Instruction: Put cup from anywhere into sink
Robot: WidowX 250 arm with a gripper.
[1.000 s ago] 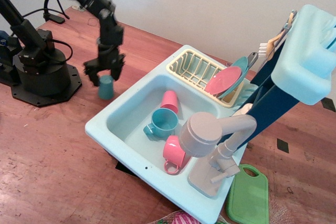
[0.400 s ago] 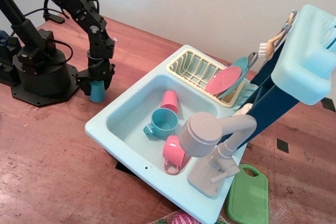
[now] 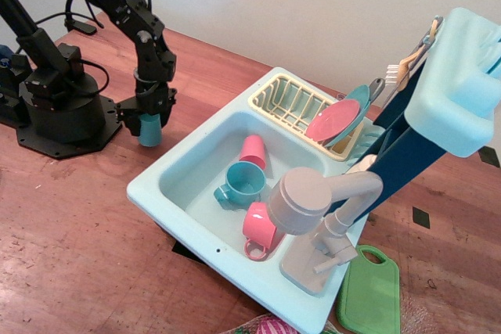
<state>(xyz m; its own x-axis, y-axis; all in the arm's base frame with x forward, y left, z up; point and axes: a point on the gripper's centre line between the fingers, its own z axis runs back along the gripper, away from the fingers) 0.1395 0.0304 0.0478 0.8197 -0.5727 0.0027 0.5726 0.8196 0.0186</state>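
Observation:
The small teal cup (image 3: 149,131) stands upright to the left of the light-blue sink (image 3: 160,185), just outside its left rim. My gripper (image 3: 146,113) comes down from above, and its black fingers (image 3: 128,109) clasp the cup's upper part. The cup's base is at the wooden table or barely above it; I cannot tell which. The sink bowl holds a teal mug with a handle (image 3: 242,181) and two pink cups, one (image 3: 252,150) at the back and one (image 3: 259,228) at the front.
A cream dish rack (image 3: 290,101) with a pink plate (image 3: 332,120) sits at the sink's back. The grey faucet (image 3: 309,201) stands at the front right. The arm's black base (image 3: 63,111) is at the left, and a green cutting board (image 3: 369,291) lies at the lower right.
The gripper came down over the cup and closed on it. The cup has since shifted slightly right and up, toward the sink.

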